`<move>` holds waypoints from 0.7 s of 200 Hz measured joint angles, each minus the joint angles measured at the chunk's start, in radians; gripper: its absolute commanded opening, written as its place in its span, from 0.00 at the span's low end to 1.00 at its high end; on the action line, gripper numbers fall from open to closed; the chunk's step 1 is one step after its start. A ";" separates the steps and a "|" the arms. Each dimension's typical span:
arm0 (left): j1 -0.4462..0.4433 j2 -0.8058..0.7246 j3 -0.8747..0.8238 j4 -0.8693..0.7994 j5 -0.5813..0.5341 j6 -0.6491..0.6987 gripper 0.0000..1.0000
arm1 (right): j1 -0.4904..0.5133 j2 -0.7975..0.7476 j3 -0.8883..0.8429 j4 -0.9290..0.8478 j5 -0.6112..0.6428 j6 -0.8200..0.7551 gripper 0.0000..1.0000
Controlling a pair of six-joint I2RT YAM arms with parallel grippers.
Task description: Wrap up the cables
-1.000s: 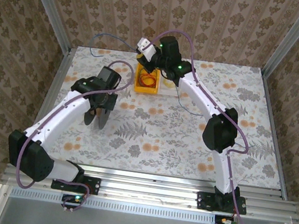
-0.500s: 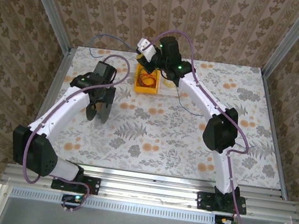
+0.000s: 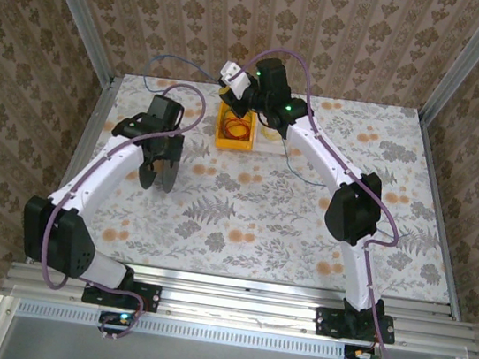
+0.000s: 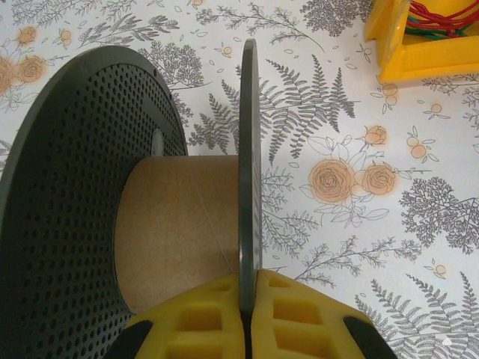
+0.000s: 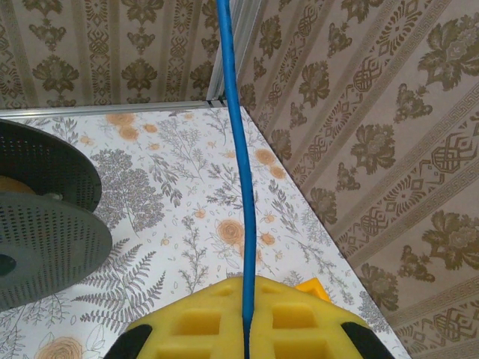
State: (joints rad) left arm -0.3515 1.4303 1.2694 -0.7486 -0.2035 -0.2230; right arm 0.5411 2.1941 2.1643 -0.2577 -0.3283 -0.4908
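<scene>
The blue cable [image 5: 238,187] sits pinched between the pressed-together yellow pads [image 5: 187,325] of the right gripper [image 5: 245,318], above the table's [image 3: 402,167] far side by the yellow bin [image 3: 234,145]. Its long axis runs nearly straight away from the pads, bowing slightly, up out of the right wrist view. The left gripper [image 4: 248,303] clamps one flange of the black spool [image 4: 75,187], well apart from the cable; the cardboard core [image 4: 179,224] looks bare; winding is judged not yet begun; red coils [image 3: 238,127] lie in the bin.

Yellow bin [image 3: 234,145] on floral table [image 3: 304,224]
</scene>
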 measured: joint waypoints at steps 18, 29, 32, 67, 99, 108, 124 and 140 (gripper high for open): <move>0.000 0.002 0.000 0.005 0.002 0.000 0.10 | 0.000 0.000 0.000 0.000 0.000 0.000 0.00; 0.003 0.003 0.000 0.007 0.006 0.000 0.11 | -0.001 0.000 0.000 0.000 0.000 0.000 0.00; 0.005 0.004 0.000 0.008 0.007 0.000 0.12 | -0.002 0.000 0.000 0.000 0.000 0.000 0.00; 0.014 0.004 0.001 0.028 0.018 0.011 0.20 | -0.002 0.000 0.000 0.000 0.000 0.000 0.00; 0.020 0.004 0.022 0.031 0.018 0.029 0.36 | -0.002 0.000 0.000 0.000 0.000 0.004 0.00; 0.022 0.003 0.034 0.029 0.018 0.038 0.41 | -0.002 0.000 0.000 0.000 0.000 0.006 0.00; 0.025 -0.003 0.051 0.026 0.017 0.051 0.47 | -0.002 0.000 0.000 0.000 0.000 0.014 0.00; 0.028 -0.021 0.062 0.010 0.017 0.059 0.53 | -0.002 0.000 0.000 0.000 -0.001 0.020 0.00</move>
State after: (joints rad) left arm -0.3233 1.4090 1.3315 -0.7387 -0.1864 -0.1642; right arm 0.5392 2.1941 2.1639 -0.2577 -0.3290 -0.4706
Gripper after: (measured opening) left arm 0.493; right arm 0.087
